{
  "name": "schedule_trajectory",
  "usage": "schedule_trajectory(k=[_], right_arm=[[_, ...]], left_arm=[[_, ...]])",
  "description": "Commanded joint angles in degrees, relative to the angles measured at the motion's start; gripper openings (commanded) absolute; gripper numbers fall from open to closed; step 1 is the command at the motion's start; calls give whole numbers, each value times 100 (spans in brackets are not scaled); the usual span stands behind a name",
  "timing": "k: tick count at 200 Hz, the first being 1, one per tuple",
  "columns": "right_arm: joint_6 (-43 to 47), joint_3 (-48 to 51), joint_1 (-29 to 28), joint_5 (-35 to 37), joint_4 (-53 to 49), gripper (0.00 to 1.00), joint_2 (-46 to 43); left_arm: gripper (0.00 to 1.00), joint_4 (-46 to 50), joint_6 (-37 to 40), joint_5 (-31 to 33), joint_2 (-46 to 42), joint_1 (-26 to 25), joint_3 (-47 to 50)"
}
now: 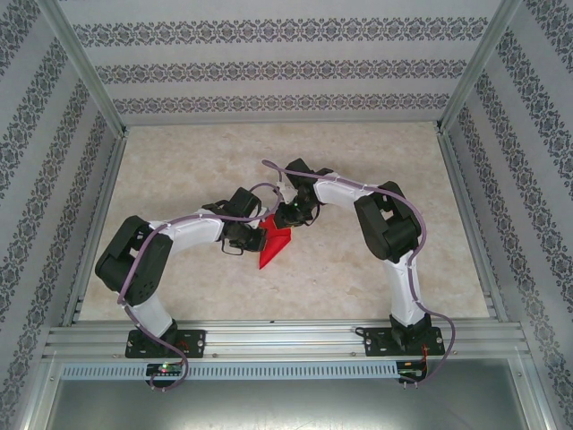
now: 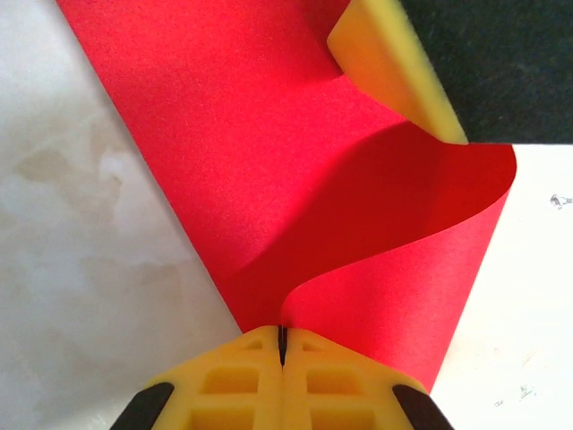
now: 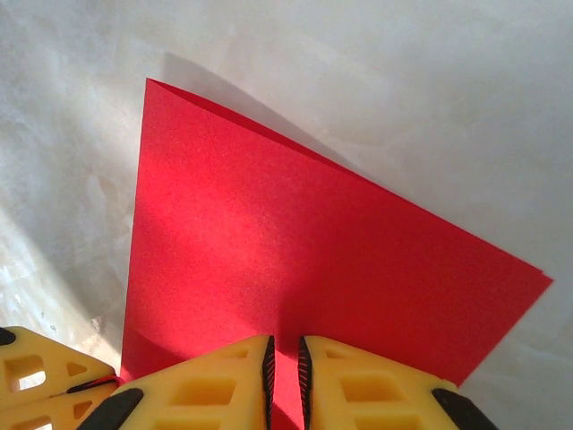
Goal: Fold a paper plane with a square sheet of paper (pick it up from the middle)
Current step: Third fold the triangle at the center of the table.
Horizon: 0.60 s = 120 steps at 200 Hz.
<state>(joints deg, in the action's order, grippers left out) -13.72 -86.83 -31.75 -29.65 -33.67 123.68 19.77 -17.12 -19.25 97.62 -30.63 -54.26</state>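
On the left, the left gripper is clamped tight on the left edge of the square sheet of paper. Its yellow fingers meet with only a hairline between them, and the red edge is pinched in that line. From this pinch the paper rises off the pale marbled table and rolls over in a soft, uncreased curl toward the right, so a flap is in mid-turn and not pressed flat. In the top view the red shape lies near the middle of the table between the two wrists and tapers to a point toward the near side, well short of a narrow dart. Further right, one yellow finger of the right gripper sits on the far end of the curl. In its own camera the jaws stand at a narrow slit with red showing between the ribbed pads, and I cannot tell whether they bite the paper or merely straddle it. That view also shows doubled edges at the sheet's corners, so at least one fold looks made. My judgement is that the task is early to midway: a first crease exists, this flap needs laying down and pressing, and the nose and wing folds that would make the paper plane look not yet done.
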Motion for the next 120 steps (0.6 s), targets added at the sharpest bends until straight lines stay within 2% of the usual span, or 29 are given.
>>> schedule_trajectory(k=[1, 120], right_arm=[[-52, 141, -42, 25, -149, 20, -60], [-79, 157, -33, 79, -157, 21, -56]], left_arm=[[1, 29, 8, 8, 115, 66, -135], [2, 282, -151, -156, 146, 66, -101]])
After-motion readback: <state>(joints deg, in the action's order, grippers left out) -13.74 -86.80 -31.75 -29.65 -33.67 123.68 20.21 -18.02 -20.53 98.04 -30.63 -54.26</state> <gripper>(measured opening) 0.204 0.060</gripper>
